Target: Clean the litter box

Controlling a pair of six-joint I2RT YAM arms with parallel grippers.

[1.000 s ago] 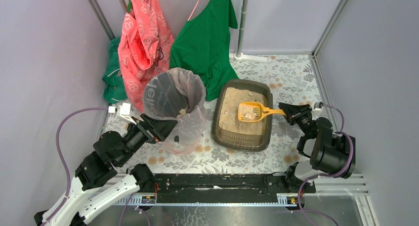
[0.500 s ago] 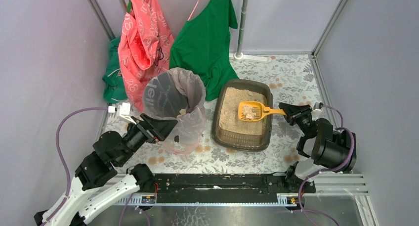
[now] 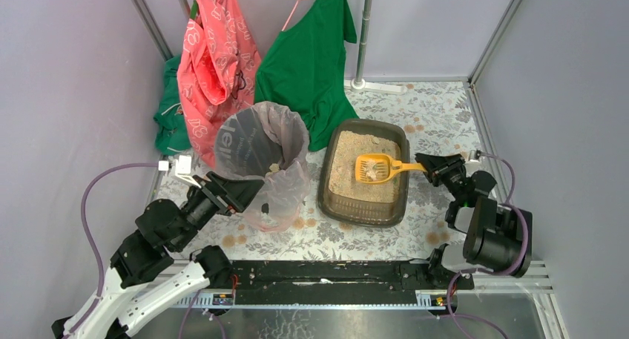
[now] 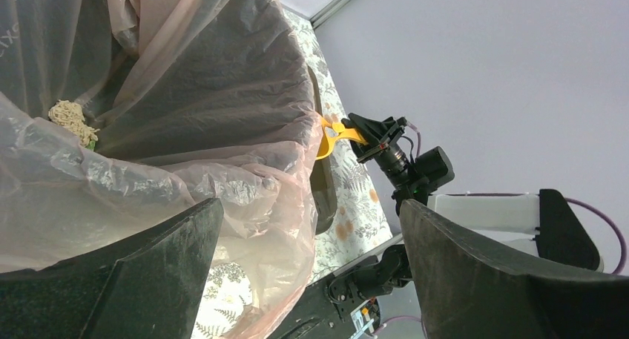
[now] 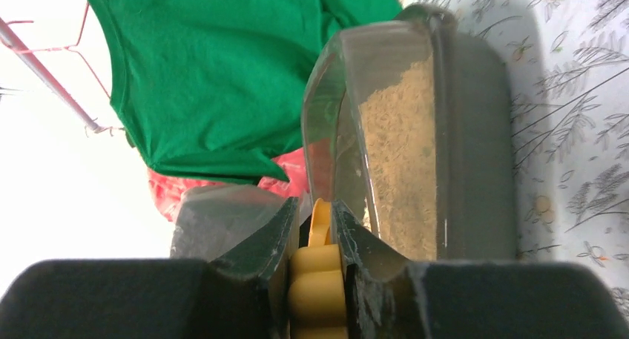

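Right hand (image 3: 426, 166) clenched on handle of yellow scoop (image 3: 373, 168), loaded head over litter box (image 3: 361, 210). Box on desk (image 3: 438, 116), just right of lined bin (image 3: 236, 142). Left hand (image 3: 252, 196) released, beside bin. Carry scoop level; tip only over bin mouth.

A lab test booth: plain lilac wall panels (image 3: 67, 79), metal frame posts (image 3: 501, 29) (floral tablecloth (image 3: 438, 109) underneath).

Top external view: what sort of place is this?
Probably a staged home utility corner inside a walled test booth: a litter box beside a bag-lined bin, a green shirt on a hanger, and a floral table cover.
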